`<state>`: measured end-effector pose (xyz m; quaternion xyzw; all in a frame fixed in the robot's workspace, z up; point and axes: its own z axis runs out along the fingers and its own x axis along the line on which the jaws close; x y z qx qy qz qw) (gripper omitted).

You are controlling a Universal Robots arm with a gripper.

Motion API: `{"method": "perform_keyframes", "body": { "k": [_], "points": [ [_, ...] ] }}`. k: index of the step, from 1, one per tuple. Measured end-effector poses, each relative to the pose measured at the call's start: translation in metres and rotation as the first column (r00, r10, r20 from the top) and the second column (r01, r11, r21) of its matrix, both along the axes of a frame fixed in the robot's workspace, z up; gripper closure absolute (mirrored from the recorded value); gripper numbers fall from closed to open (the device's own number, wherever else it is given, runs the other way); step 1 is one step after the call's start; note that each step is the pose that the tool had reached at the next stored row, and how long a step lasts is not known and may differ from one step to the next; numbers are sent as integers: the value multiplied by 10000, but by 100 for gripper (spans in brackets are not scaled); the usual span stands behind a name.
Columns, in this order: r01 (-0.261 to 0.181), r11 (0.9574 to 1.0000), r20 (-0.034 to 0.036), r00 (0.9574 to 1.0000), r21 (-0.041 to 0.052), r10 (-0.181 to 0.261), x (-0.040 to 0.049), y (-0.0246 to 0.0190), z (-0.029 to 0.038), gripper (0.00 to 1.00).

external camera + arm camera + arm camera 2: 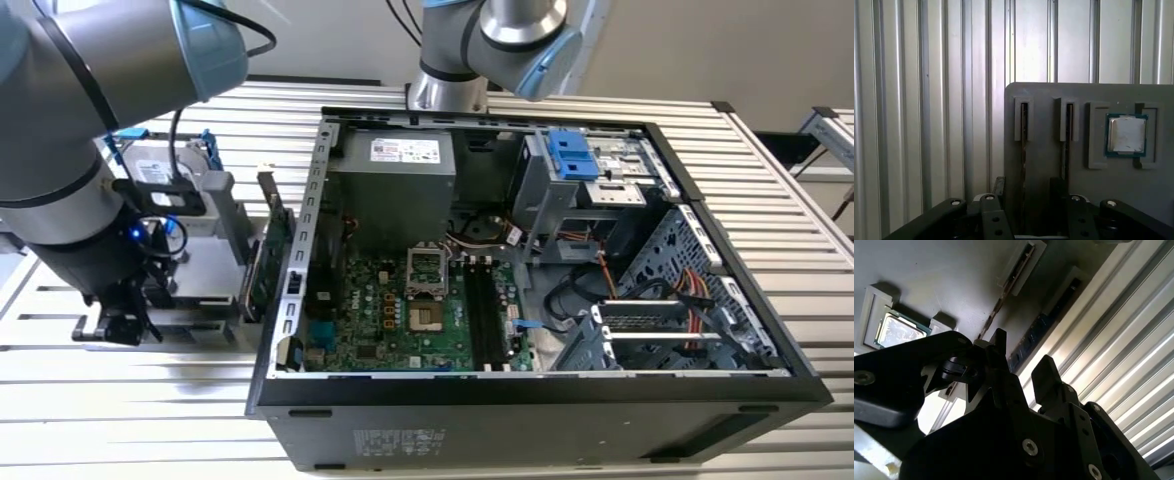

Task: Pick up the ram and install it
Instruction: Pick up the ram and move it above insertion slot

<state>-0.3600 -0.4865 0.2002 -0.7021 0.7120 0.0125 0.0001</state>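
The ram (1023, 150) stands edge-on in a slot of a grey holder (1054, 95); in the second wrist view the ram (1026, 342) looks bluish. My gripper (1027, 185) is open, with one black finger on each side of the stick and a gap to both. The second wrist view shows the gripper (1021, 355) straddling the same slot. In the exterior view the gripper (118, 328) is low over the holder (200, 290), to the left of the open computer case (534, 390). The black motherboard slots (483, 310) lie inside the case.
A second thin stick (1067, 150) sits in the neighbouring slot, and a processor chip (1126, 134) lies in a recess beyond it. A green circuit card (274, 250) stands between holder and case. A blue-clipped drive (174, 165) stands behind the holder. Ribbed metal table all around.
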Motion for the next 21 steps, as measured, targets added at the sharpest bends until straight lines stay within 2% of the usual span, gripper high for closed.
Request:
{"method": "perform_keyframes", "body": {
  "k": [10,21],
  "points": [
    [0,10000,0,10000,0,0,0,-2,-64,0],
    [-1,10000,-1,10000,1,1,1,-8,-67,0]
  ]
}}
